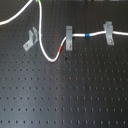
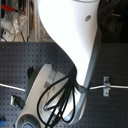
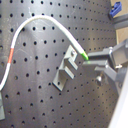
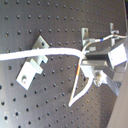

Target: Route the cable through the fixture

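Note:
The white cable (image 1: 46, 54) drops from the first exterior view's top edge, loops low, and runs right past a red band (image 1: 61, 48) through two upright clips. The fixture (image 1: 30, 40), a small grey two-pronged bracket set askew, stands empty just left of the loop. In the first wrist view my gripper (image 3: 90, 61) is shut on the cable (image 3: 37, 19) at its green band (image 3: 85, 56), held just beside and above the fixture (image 3: 65, 71). The second wrist view shows the cable (image 4: 47, 52) stretched over the fixture (image 4: 32, 63) into the gripper (image 4: 86, 57). The gripper itself lies outside the first exterior view.
Two upright grey clips (image 1: 68, 37) (image 1: 108, 31) hold the cable, with a blue band (image 1: 86, 36) between them. The black perforated board (image 1: 65, 95) spreads below. In the second exterior view the white arm (image 2: 75, 45) hides most of the scene; one clip (image 2: 106, 86) shows.

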Controlling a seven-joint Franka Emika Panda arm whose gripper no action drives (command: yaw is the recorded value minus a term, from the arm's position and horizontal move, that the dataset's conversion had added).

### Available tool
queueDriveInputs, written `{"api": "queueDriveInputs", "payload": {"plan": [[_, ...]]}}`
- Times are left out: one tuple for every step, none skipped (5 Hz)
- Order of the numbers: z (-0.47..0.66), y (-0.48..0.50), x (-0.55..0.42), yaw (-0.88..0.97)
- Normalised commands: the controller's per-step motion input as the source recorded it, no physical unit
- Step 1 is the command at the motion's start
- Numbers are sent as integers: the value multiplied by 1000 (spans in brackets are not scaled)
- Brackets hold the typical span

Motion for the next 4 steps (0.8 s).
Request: {"api": "queueDriveInputs", "payload": {"plan": [[33,34,-49,0],[219,-1,-4,-611],[670,114,-111,-483],[644,123,-132,-346]]}}
